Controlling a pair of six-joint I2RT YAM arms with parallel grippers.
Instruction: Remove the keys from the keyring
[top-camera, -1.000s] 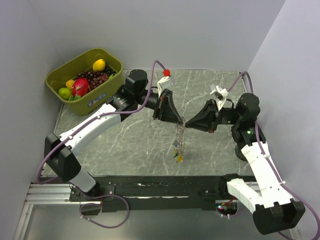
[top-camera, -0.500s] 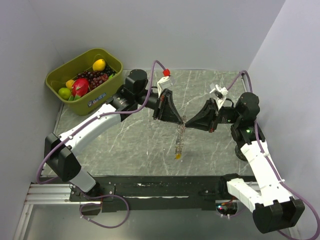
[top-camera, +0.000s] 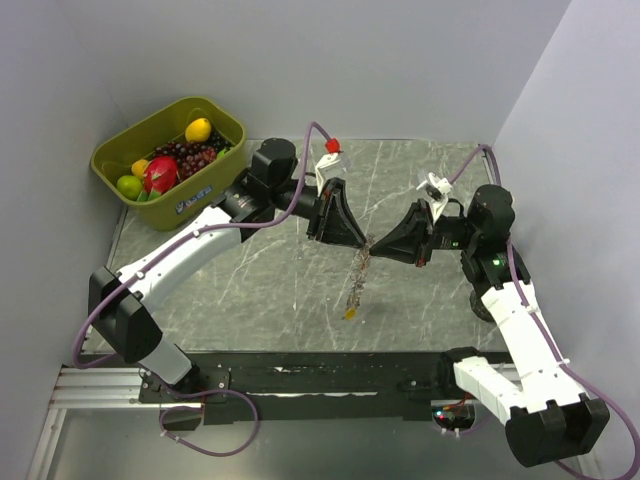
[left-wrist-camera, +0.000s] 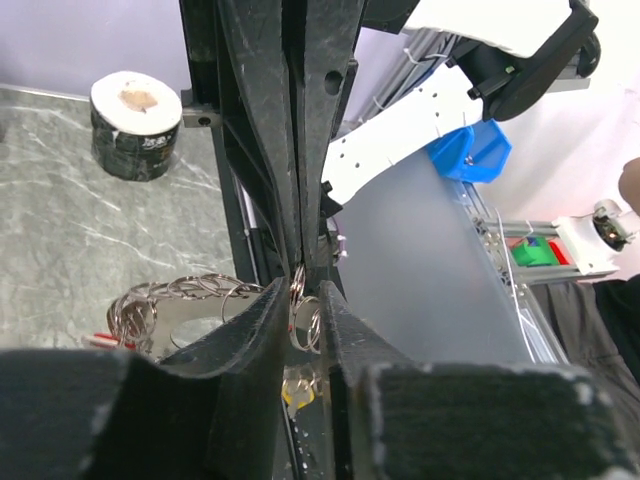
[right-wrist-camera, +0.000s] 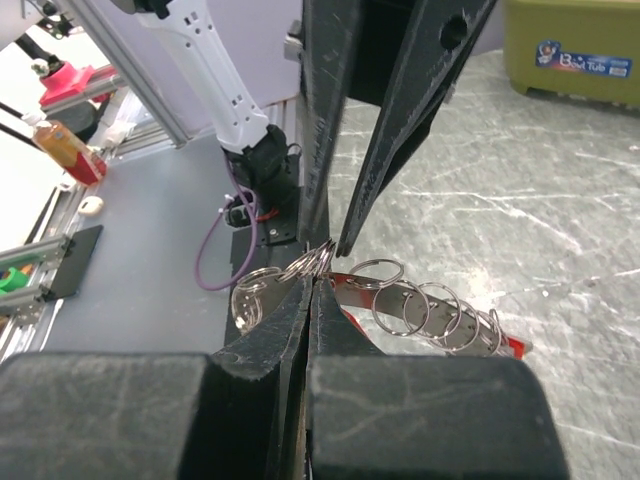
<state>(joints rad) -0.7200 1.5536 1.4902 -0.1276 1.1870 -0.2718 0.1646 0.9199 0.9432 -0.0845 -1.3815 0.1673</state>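
Grey bench (top-camera: 250, 290) underneath, left claw (left-wrist-camera: 303, 296) is slightly open and right claw (right-wrist-camera: 312, 278) is pinching keyring (top-camera: 360, 272) mid-air; next probably needs working keys (top-camera: 350, 312) off.

Left hand (top-camera: 360, 241) and right hand (top-camera: 378, 246), only the right one clamped, meet tip to tip.

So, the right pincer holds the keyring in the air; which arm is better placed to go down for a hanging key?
Probably the left. The right pincer is pressed shut on the keyring, so it can serve as holder. The hanging keys lean toward the side of the left pincer.
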